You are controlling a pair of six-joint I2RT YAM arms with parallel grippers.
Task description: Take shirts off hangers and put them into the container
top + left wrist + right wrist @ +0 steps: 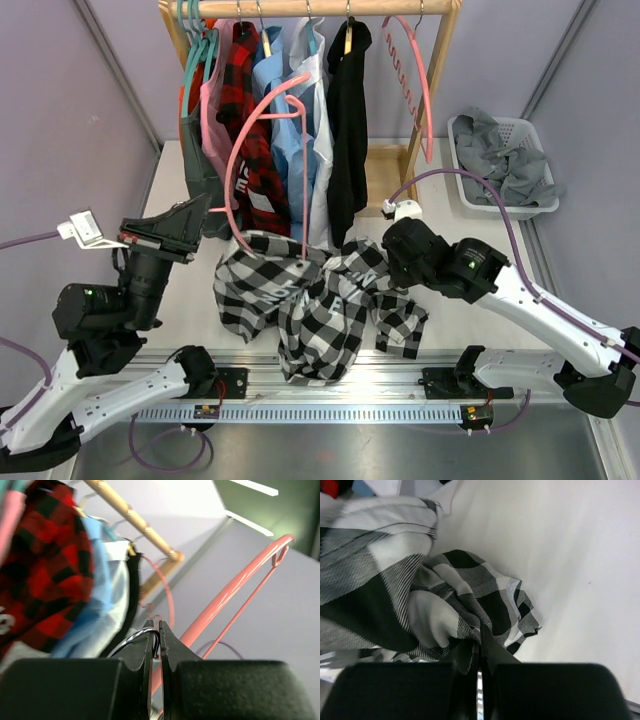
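Note:
A black-and-white check shirt (305, 300) lies crumpled on the table, its lower part hanging over the front edge. A pink hanger (262, 110) arcs up above it, and one end dips into the shirt's collar area. My left gripper (205, 207) is shut on the hook of that hanger (235, 587), which runs between its jaws (155, 625). At the shirt's right side, my right gripper (392, 250) is shut on a fold of the check cloth (460, 615), which goes in between its fingertips (480, 632). The white container (462, 165) at the back right holds a grey shirt (510, 160).
A wooden rail (300, 8) at the back carries red-and-black check (250, 120), light blue (290, 140), white and black (348, 130) shirts, and pink and dark grey ones at its left. Teal hangers (195, 40) and an empty pink hanger (418, 90) hang on it too.

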